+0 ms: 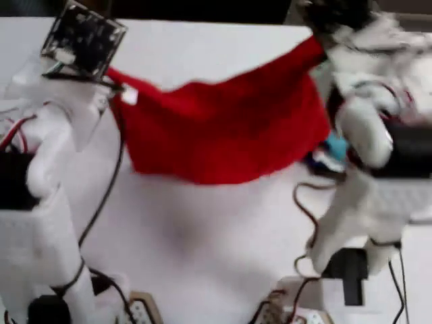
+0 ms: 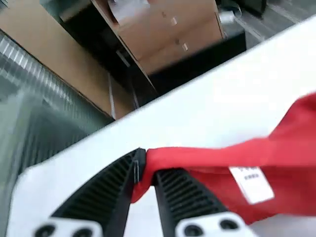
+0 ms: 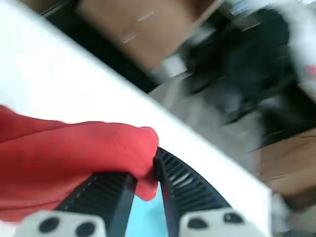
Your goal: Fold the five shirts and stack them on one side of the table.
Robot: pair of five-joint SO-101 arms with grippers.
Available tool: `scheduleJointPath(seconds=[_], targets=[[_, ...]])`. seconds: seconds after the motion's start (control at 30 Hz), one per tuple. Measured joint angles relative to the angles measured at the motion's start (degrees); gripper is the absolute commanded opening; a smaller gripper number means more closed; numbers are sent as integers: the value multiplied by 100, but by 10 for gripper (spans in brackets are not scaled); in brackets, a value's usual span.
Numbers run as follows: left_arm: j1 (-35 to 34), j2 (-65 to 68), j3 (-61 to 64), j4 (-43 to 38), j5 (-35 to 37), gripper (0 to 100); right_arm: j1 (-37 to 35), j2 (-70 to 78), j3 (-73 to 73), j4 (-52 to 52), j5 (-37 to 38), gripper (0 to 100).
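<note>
A red shirt (image 1: 223,125) hangs stretched between the two arms above the white table (image 1: 202,236). My left gripper (image 1: 115,84) is shut on one corner of it, at the far left. In the left wrist view the black fingers (image 2: 173,195) pinch the red cloth (image 2: 237,163), and a white label (image 2: 252,183) shows on it. My right gripper (image 1: 322,35) is shut on the opposite corner, at the far right. The right wrist view has the red shirt (image 3: 74,158) bunched between the ribbed fingers (image 3: 182,182).
A blue cloth (image 1: 334,148) lies on the table under the right arm, and shows as blue cloth (image 3: 143,217) between the right fingers. Cables (image 1: 307,216) run across the near right side. The arm bases stand at the near edge. The table's far edge (image 2: 197,84) drops off to the floor.
</note>
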Motion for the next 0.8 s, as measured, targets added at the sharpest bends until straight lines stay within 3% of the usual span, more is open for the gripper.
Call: scheduleJointPath(seconds=[0.23, 0.4, 0.8], targets=[[-976, 18, 1618, -985, -18, 25, -589, 18, 2347, -721, -35, 21], [-1354, 9, 1363, -923, -18, 25, -607, -519, 2163, -835, -35, 21], [-1354, -1389, -26, 211, -9, 25, -633, -3103, 914, -730, -26, 21]])
